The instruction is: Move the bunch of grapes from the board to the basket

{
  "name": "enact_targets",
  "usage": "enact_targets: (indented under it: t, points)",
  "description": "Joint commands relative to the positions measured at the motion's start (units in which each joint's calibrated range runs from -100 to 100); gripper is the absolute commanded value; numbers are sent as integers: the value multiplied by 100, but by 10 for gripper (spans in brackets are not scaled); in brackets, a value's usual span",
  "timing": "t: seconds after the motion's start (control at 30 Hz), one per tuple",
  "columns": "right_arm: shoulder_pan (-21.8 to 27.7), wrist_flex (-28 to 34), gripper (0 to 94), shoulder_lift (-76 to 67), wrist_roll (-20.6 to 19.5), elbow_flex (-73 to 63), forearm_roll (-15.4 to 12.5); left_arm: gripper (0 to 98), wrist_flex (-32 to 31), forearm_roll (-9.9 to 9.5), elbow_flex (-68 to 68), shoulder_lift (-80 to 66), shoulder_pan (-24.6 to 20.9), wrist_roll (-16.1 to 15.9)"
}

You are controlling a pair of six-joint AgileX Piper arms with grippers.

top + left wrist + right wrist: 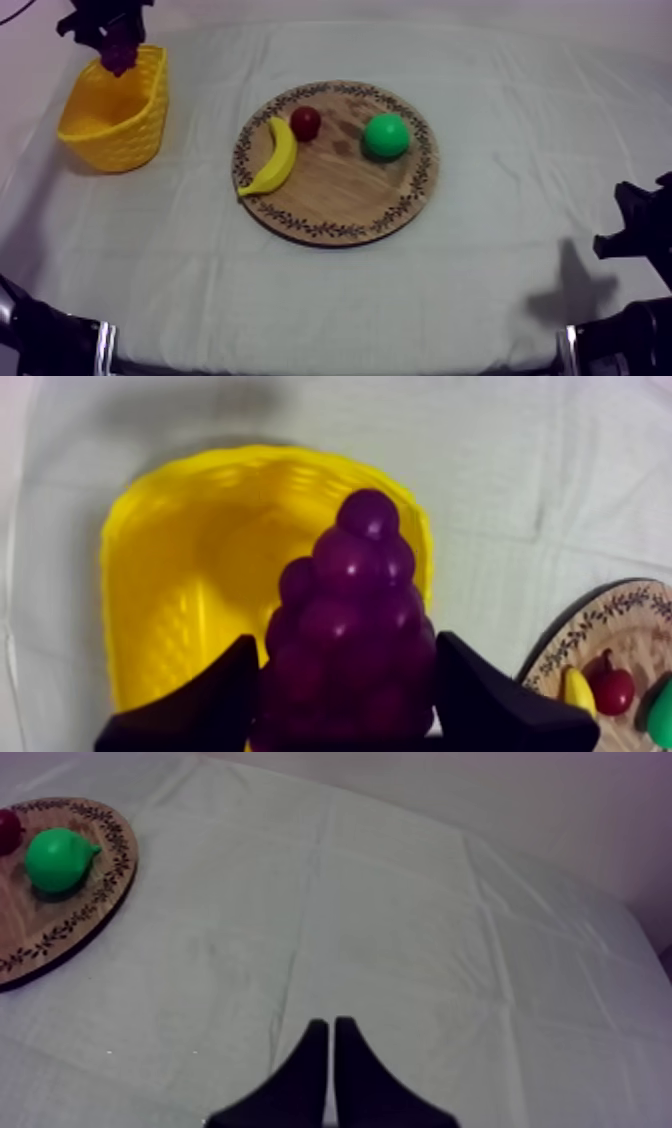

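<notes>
Left wrist view: the left hand (347,646) is clamped on the grapes (365,566), held over the yellow basket (170,576). In the top view the basket sits at ten o'clock from the board (335,195). The right hand (331,1024), fingers together, hovers over the table (400,902).

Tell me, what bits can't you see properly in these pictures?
1. Left wrist view: the bunch of grapes, held in the left hand, hides part of the inside of the yellow basket.
2. Right wrist view: the picture's edge cuts off the wooden board and most of the small red fruit.
3. Top view: the upper edge cuts off the left hand above the basket.
</notes>
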Motion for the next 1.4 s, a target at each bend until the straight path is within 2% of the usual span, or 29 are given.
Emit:
enact_targets:
  t: [0.0,0.63,1.17,1.37]
  points:
    - [-2,2,3,0,1,-4,-2,527,24,-7,-34,6,-44,-3]
    - [-2,2,3,0,1,-4,-2,527,107,-38,47,10,-252,-10]
    - [-2,2,3,0,1,-4,-2,540,-261,-19,595,386,-298,13]
    - [-2,2,3,0,1,-4,-2,579,-338,-7,699,563,-303,47]
